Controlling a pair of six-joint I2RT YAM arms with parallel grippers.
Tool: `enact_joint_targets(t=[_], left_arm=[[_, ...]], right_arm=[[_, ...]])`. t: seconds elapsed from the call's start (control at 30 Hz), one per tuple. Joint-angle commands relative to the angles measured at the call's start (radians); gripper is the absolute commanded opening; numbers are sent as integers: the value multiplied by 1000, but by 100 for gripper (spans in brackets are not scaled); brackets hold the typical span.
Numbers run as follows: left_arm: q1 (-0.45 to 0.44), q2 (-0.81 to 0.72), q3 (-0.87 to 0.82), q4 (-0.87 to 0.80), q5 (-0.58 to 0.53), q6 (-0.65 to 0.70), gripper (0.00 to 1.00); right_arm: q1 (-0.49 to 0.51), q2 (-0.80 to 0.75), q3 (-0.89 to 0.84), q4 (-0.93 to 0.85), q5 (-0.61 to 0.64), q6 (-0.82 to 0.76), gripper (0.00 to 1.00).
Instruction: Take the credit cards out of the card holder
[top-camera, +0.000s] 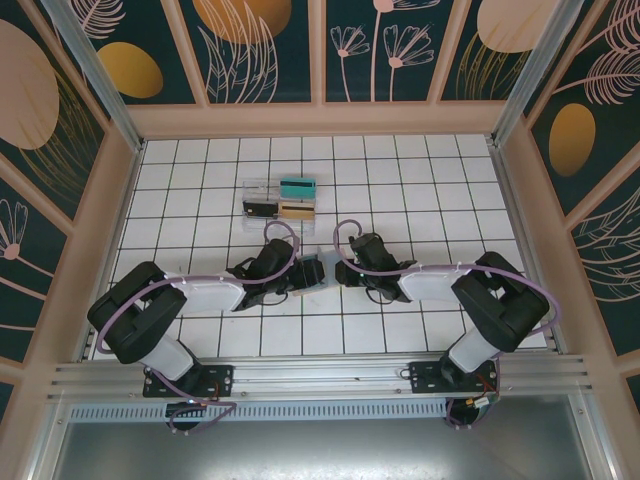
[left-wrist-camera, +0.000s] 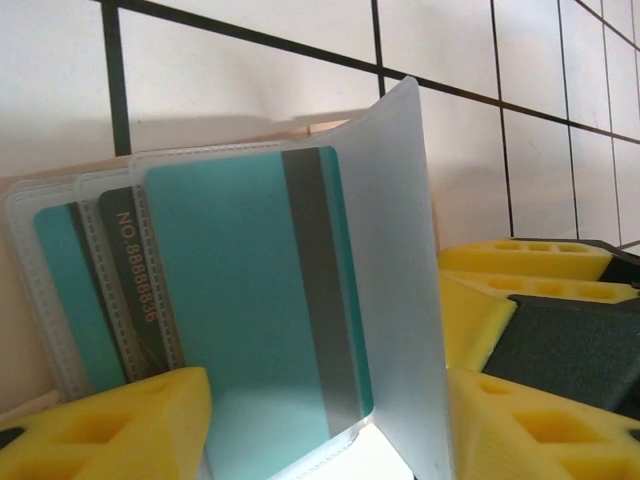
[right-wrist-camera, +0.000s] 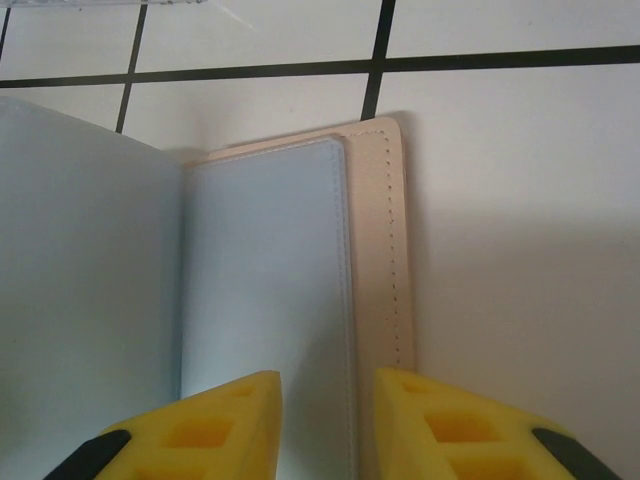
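**Position.** The card holder (top-camera: 310, 272) lies open on the tiled table (top-camera: 200, 180) between the two arms. The right gripper (right-wrist-camera: 328, 405) is part open at its tan-rimmed edge and does not hold it yet. The left gripper (left-wrist-camera: 320, 430) has its jaws apart, one finger on each side of the front pocket. A teal card (left-wrist-camera: 240, 300) sits in that pocket, with a black card (left-wrist-camera: 140, 290) tucked behind it. Other cards lie in the clear tray (top-camera: 250, 185), well apart from the holder.

**Hazards.**
- A translucent leaf (left-wrist-camera: 400, 250) stands upright beside the teal card. If the left jaws close on the leaf or the pocket film rather than on bare card, the pull would likely drag the whole holder.
- The right gripper does not hold the holder yet. A hard pull could slide the holder out from under it.
- The stacked cards overlap closely, so two may come out together.

**Limits of view.**
- The lower edge of the teal card is cut off, so how much of it sticks out of the pocket cannot be told.
- Whether the left fingers touch the film is unclear.
- From above, the grippers cover most of the holder.
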Motion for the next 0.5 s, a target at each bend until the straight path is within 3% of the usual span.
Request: enact_joint_targets(t=[0.0,0.07,0.23,0.47], left_arm=[[-7,13,12,10,24,11,67],[-7,10,14,10,24,16,70],[-7,-2,14,8,25,31,98],[-7,-28,11,-4,14,42,99]], right_arm=[[10,34,-4,-16,-39,21,31],[10,36,-3,-17,-41,21,31],[10,32,1,-17,-38,22,32],[6,-7,-1,-36,6,34,33]])
